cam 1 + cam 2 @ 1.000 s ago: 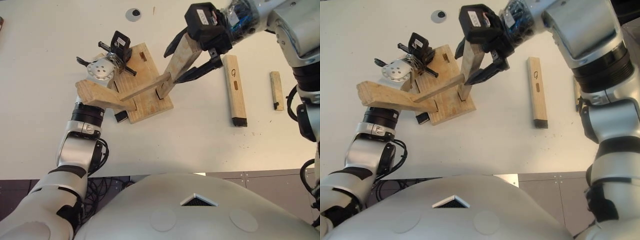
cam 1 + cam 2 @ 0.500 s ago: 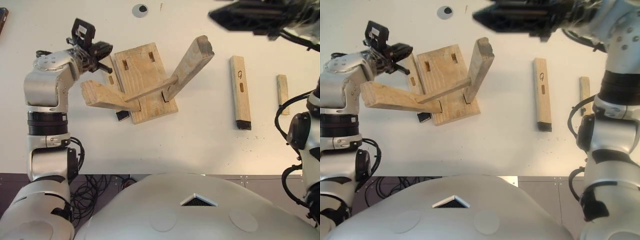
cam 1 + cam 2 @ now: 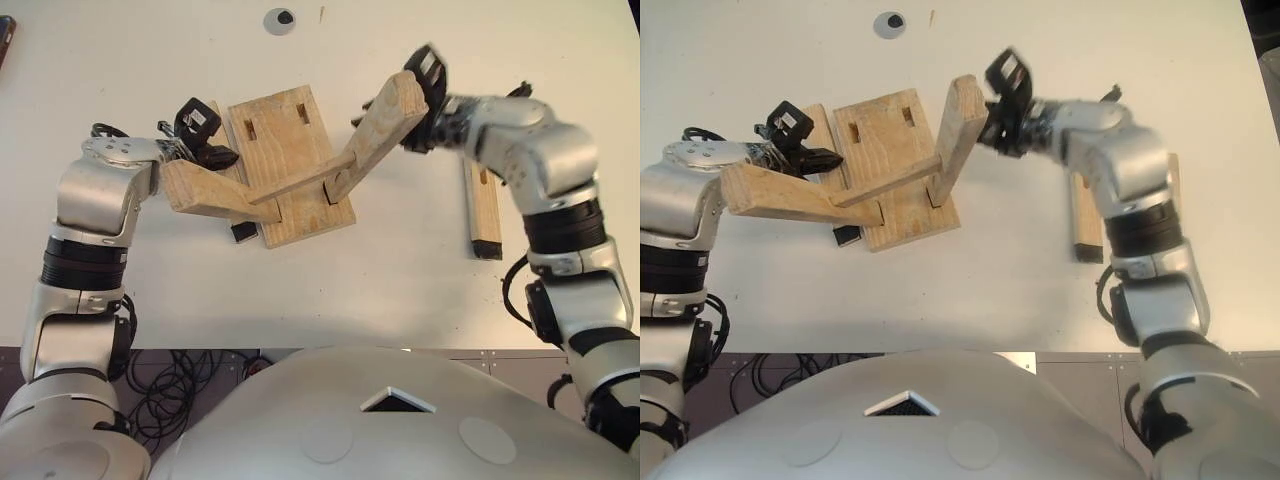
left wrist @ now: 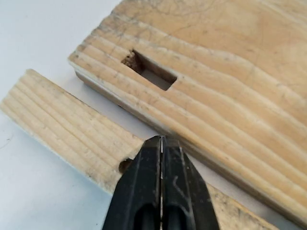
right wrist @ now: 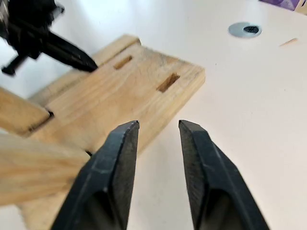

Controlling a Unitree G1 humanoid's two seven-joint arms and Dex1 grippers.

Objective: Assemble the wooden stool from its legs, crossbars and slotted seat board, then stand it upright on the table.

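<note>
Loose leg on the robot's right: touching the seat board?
Apart. Left eye view shows bare table between the loose leg and the seat board.

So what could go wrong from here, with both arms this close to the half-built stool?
1. The right pincer is open right beside the top of the tilted leg. A bump might lever that leg and the crossbar out of the seat board.
2. The left pincer is shut over the loose leg next to the board. Pressing down could shove that leg instead of gripping it.
</note>
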